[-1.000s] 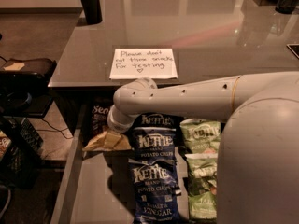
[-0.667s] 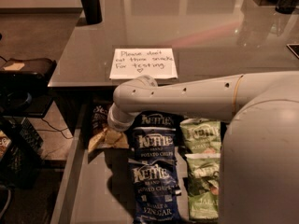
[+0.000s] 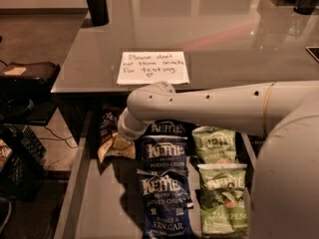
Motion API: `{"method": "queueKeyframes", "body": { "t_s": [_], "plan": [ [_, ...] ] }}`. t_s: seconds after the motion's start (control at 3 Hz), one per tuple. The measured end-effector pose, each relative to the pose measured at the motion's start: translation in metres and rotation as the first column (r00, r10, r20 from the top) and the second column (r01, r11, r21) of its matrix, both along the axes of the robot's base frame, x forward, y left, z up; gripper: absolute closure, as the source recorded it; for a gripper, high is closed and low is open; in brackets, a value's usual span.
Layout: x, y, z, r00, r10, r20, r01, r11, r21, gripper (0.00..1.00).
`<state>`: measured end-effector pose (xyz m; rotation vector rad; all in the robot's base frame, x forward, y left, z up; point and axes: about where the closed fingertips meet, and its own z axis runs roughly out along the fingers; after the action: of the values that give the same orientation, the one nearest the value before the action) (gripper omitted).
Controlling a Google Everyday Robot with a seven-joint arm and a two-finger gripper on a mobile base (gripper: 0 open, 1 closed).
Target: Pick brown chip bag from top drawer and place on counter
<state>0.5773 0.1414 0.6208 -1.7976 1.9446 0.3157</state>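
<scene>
The brown chip bag [image 3: 111, 142] lies in the back left of the open top drawer [image 3: 102, 203], dark with a pale yellow bottom band, partly under the counter's front edge. My arm reaches in from the right across the drawer. My gripper [image 3: 121, 133] is at the end of the white wrist, down on the bag's right side. The counter [image 3: 224, 39] is glossy grey and bears a white handwritten note [image 3: 153, 67].
Blue Kettle bags [image 3: 163, 183] fill the drawer's middle column and green Kettle bags [image 3: 222, 193] the right one. A black post [image 3: 95, 4] stands at the counter's back left. Dark furniture and a crate [image 3: 22, 108] stand left of the drawer.
My arm has risen slightly and shifted a little to the right. The brown bag has moved a little with the gripper.
</scene>
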Motion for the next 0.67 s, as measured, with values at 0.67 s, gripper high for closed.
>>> {"method": "queueKeyframes", "body": {
  "t_s": [0.67],
  "plan": [
    [-0.004, -0.002, 0.044, 0.9997, -0.021, 0.008, 0.02, 0.995, 0.099, 1.0]
  ]
}}
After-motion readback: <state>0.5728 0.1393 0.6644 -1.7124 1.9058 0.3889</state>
